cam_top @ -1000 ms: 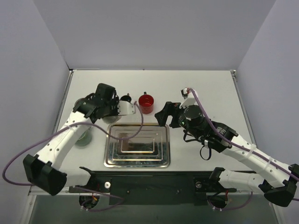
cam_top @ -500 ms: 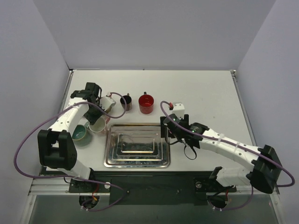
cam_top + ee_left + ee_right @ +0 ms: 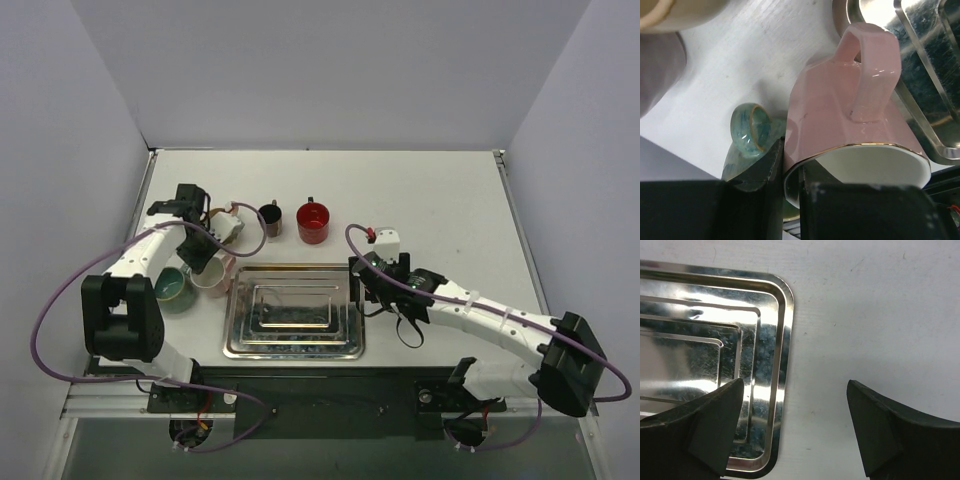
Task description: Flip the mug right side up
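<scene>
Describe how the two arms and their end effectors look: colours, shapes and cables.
The left arm and right arm have white links with black joints and bases. A purple cable loops loosely along each. The left end effector and right end effector each have two matt black, wedge-shaped fingers.

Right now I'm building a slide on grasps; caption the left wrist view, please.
Left hand pinches the pink mug by its rim, a teal mug beside it, metal tray just beyond.

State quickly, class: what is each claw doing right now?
Left claw: closed on the rim of the pink mug.
Right claw: open and empty, over the edge of the metal tray.
</scene>
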### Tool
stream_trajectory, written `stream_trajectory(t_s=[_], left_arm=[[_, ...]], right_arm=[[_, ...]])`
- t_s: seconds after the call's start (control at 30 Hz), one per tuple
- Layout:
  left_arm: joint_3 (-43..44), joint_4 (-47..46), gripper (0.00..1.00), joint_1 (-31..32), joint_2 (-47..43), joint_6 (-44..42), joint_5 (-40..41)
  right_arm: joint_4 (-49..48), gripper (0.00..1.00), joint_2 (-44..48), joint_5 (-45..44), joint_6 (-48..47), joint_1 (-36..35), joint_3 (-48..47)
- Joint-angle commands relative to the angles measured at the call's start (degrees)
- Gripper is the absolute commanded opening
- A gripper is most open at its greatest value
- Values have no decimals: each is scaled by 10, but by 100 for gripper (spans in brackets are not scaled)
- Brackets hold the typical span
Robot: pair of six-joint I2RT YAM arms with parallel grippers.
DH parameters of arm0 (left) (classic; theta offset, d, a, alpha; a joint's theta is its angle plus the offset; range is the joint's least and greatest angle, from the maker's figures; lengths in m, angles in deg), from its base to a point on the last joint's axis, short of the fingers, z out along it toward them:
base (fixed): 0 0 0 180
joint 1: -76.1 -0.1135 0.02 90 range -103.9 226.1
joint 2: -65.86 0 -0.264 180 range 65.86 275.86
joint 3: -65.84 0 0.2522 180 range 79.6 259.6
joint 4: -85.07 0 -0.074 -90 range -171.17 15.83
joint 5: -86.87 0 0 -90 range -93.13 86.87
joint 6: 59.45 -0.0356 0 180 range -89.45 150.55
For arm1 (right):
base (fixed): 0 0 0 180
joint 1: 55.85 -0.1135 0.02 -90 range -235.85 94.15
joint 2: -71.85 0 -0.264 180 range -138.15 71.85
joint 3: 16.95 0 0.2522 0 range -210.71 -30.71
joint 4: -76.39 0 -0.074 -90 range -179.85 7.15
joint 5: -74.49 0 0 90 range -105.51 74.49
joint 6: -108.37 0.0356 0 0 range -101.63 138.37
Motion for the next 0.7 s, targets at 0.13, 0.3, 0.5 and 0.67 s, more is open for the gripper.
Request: stream_trajectory(t_s=[0.13,0.3,0.5,0.67], left_arm=[[16,38,4,24,71,-31,-158],[38,35,43,32,70,-30,-153],[109,56,58,31,31,-22,-132],[139,42,63,31,-61,6,-128]], right_arm=[[70,80,114,-63,-7,8,0],[88,81,147,-62,-9,10,-1],[101,82,155,-70,-21,10,-9],[103,87,179,-89,-50,27,4]])
